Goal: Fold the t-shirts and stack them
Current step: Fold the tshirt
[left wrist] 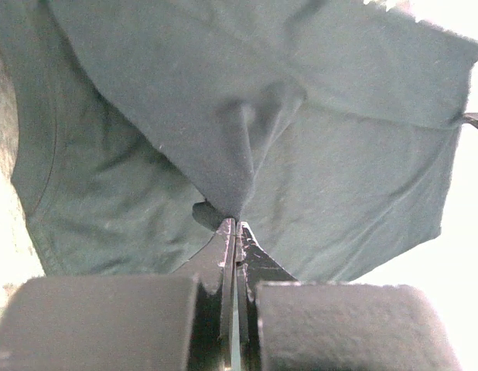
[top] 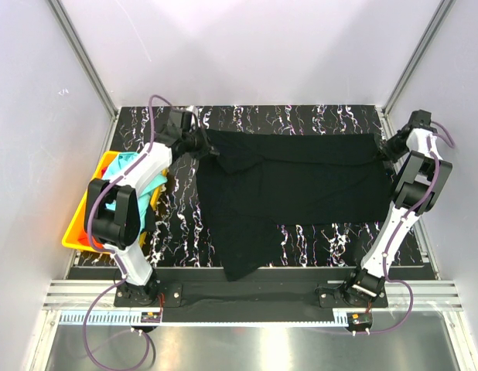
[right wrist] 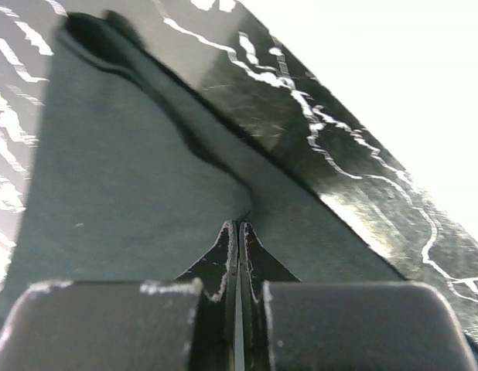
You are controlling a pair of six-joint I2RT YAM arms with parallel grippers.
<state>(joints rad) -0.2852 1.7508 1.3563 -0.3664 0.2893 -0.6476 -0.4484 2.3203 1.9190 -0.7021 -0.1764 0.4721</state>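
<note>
At the left edge of the bench [top: 301, 116], a yellow bin [top: 73, 232] holds a turquoise t-shirt [top: 127, 162], apparently waiting its turn. Just right of it, the left gripper [left wrist: 233, 224] has its jaws clenched on a pinch of the black t-shirt [top: 293, 185] near its far left corner, drawing the cloth into a small peak. The shirt lies spread across the middle of the bench, one part trailing toward the near edge. At the far right, the right gripper [right wrist: 239, 224] has its jaws pressed together on the shirt's edge, low against the bench. Gripping both far corners likely keeps the cloth taut for a fold.
</note>
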